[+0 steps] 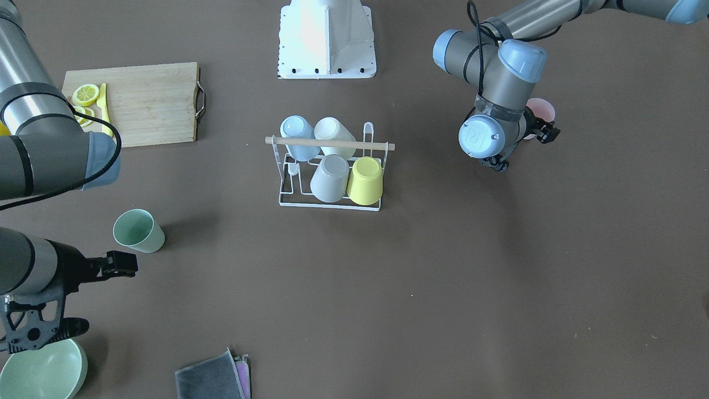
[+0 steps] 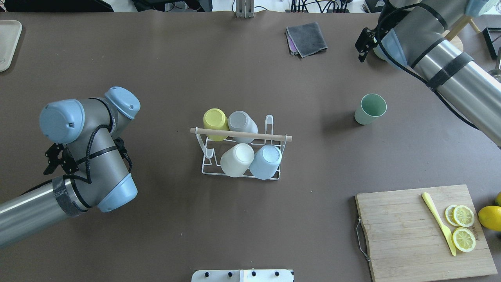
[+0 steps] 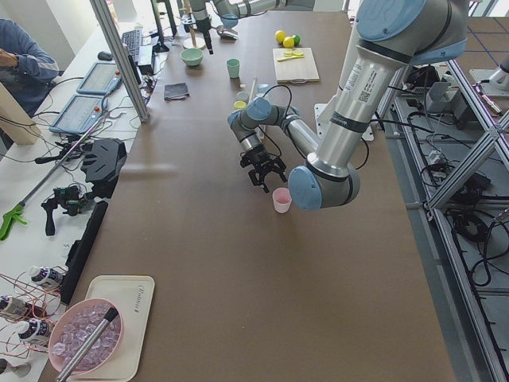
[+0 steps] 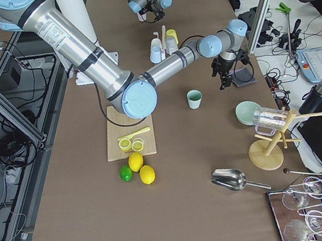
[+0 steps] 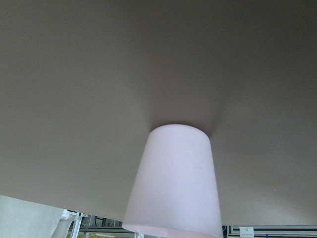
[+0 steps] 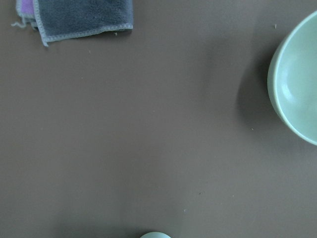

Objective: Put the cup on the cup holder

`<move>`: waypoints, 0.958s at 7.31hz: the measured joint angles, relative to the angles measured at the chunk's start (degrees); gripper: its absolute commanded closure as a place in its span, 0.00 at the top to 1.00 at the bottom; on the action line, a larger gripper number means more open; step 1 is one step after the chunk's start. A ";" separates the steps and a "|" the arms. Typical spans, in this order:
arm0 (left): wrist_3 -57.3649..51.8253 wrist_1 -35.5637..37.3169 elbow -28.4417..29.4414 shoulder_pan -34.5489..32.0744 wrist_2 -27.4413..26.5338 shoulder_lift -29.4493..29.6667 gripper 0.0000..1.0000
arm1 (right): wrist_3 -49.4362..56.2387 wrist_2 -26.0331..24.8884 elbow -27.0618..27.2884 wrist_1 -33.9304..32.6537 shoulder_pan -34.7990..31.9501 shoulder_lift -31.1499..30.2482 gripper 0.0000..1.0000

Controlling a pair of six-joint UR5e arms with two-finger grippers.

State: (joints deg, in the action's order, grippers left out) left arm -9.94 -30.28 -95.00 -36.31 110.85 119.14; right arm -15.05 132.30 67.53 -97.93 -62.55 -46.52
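Observation:
The white wire cup holder with a wooden rod across its top stands mid-table and carries a blue, a white, a grey and a yellow cup upside down; it also shows in the overhead view. A pink cup stands upright on the table by my left gripper, which is open and empty beside it. The left wrist view shows the pink cup close ahead, ungripped. A green cup stands upright near my right gripper, which is open and empty.
A wooden cutting board with lemon slices and a yellow knife lies at the robot's right. A green bowl and a grey cloth lie near the right gripper. The robot base is behind the rack.

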 measured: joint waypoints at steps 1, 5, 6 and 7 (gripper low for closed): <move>-0.03 0.32 0.60 0.17 -0.52 0.45 0.98 | 0.93 -0.11 -3.06 0.31 1.02 1.00 1.00; -0.61 -0.95 3.52 1.49 -2.97 0.86 0.98 | 8.22 -0.72 -16.76 -3.90 4.15 8.22 1.00; -1.01 -1.80 4.15 1.42 -2.12 0.81 0.98 | 9.34 0.03 -19.58 -4.89 4.29 9.45 1.00; -1.21 -2.49 4.58 1.38 -0.70 0.70 0.98 | 10.37 1.53 -23.26 -5.49 4.33 11.05 1.00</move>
State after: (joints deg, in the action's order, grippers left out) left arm -11.14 -32.77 -90.42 -34.93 110.15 119.84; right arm -4.68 133.82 44.28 -103.42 -58.22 -35.47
